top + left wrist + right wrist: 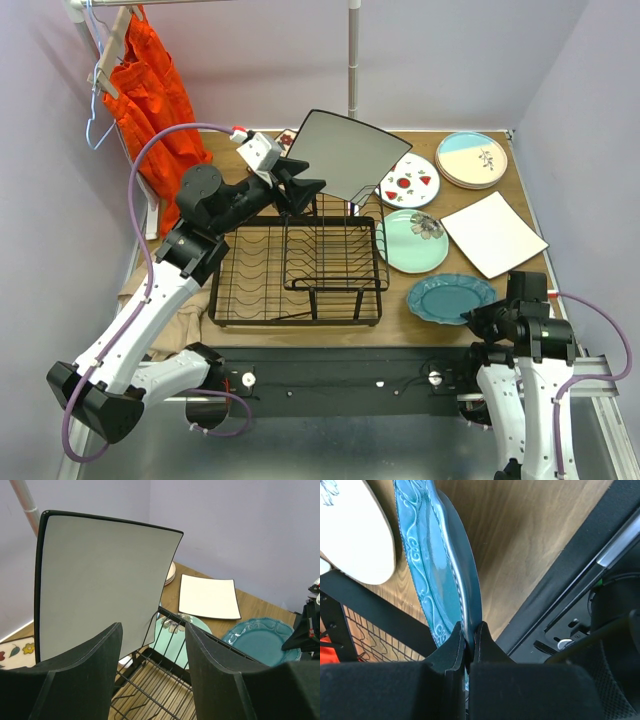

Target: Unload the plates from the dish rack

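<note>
Wooden counter (pixel 395 322), rack (pixel 300 265) at centre, unloaded plates (pixel 410 243) flat to its right. The right pincer (pixel 469 630) is clamped on the rim of the teal plate (pixel 450 297), probably setting it down; the left pincer (pixel 152 627), jaws apart, faces the grey plate (pixel 348 155) upright at the rack's far edge.

rack (pixel 297 270) sat on worktop (pixel 395 325), left of centre | big plate (pixel 345 155) stood tilted at rack's back edge | floral plate (pixel 410 245) lay just right of rack | fruit plate (pixel 410 182) behind it | scalloped plate (pixel 448 298) before it | square plate (pixel 493 233) farther right | plate stack (pixel 472 158) back right | garment (pixel 150 90) hung back left
</note>
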